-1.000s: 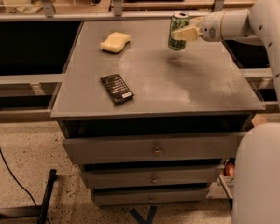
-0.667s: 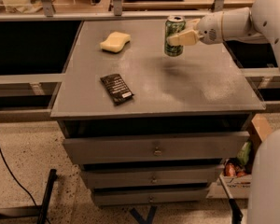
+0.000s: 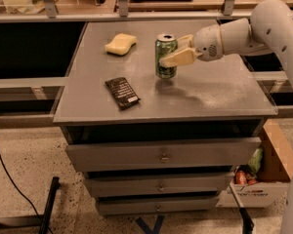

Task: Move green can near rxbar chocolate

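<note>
Tool (image 3: 169, 58) tight around upright green can (image 3: 165, 47), right of rxbar chocolate (image 3: 122, 92); packets (image 3: 242, 176) in the cardboard box (image 3: 275, 152).

green can (image 3: 166, 55) | carried nearer rxbar chocolate (image 3: 122, 92) | gripper (image 3: 175, 51) now over table (image 3: 224, 91) centre, jaws round it

The green can (image 3: 165, 47) is green with pale swirls and a silver top; the cream-coloured tool (image 3: 172, 52) clasps its sides. The rxbar chocolate (image 3: 122, 92) is black with white lettering (plus a small white label). The sponge (image 3: 120, 43) is pale yellow, the table (image 3: 219, 91) dull grey.
</note>
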{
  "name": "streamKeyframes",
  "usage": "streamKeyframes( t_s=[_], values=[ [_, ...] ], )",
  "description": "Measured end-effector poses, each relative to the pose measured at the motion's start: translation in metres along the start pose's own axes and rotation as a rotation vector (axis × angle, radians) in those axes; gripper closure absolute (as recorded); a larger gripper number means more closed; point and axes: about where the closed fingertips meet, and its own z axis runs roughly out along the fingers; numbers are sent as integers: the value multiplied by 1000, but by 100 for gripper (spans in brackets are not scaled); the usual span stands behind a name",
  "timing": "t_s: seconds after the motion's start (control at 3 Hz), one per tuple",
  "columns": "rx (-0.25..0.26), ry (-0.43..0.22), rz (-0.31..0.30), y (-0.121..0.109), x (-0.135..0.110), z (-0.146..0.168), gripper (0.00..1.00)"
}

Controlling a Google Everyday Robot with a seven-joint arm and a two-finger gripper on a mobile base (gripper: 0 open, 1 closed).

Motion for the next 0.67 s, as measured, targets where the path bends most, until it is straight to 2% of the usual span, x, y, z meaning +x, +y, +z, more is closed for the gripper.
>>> streamKeyframes(
  t_s=[0.33,0.67],
  values=[
    [-102,-25,-63,30,-8,15,100],
    [-172,-43,-125,49,-18,25,100]
  ],
)
